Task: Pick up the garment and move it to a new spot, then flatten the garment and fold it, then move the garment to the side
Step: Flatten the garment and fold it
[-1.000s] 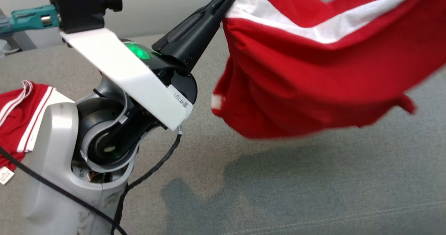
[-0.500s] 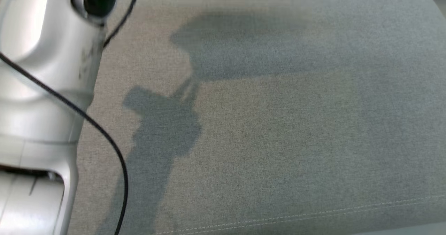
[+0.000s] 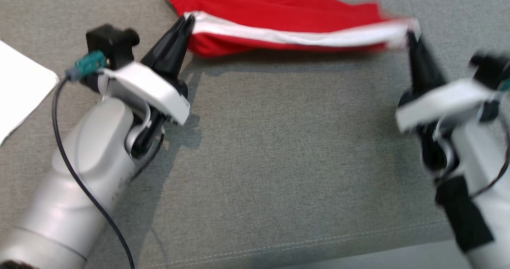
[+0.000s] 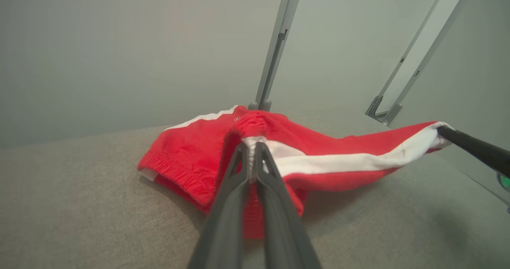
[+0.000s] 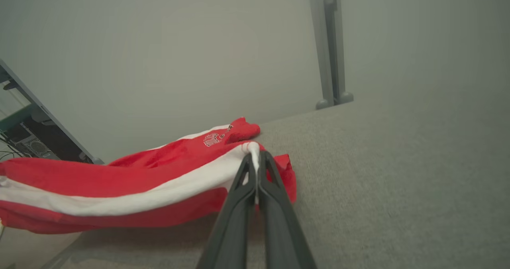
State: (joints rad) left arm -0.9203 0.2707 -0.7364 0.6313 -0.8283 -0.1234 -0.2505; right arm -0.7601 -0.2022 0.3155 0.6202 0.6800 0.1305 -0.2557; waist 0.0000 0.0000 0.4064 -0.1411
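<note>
The garment (image 3: 279, 10) is a pair of red shorts with a white side stripe, lying at the far side of the grey cloth surface (image 3: 279, 141). My left gripper (image 3: 187, 22) is shut on one end of the white stripe, and my right gripper (image 3: 410, 36) is shut on the other end. The striped edge is stretched between them, slightly off the surface. In the left wrist view the shorts (image 4: 191, 157) lie bunched beyond the pinching left gripper (image 4: 252, 145). In the right wrist view my right gripper (image 5: 255, 157) pinches the stripe of the garment (image 5: 119, 181).
The white part of another garment lies at the left edge of the surface. The near edge with a seam (image 3: 299, 245) runs along the bottom. Grey metal posts (image 4: 275, 46) stand behind the surface against a pale wall.
The head camera has swung a lot between frames. The garment, held high and hanging in the air a second ago, is now low at the far side, its body resting on the cloth.
</note>
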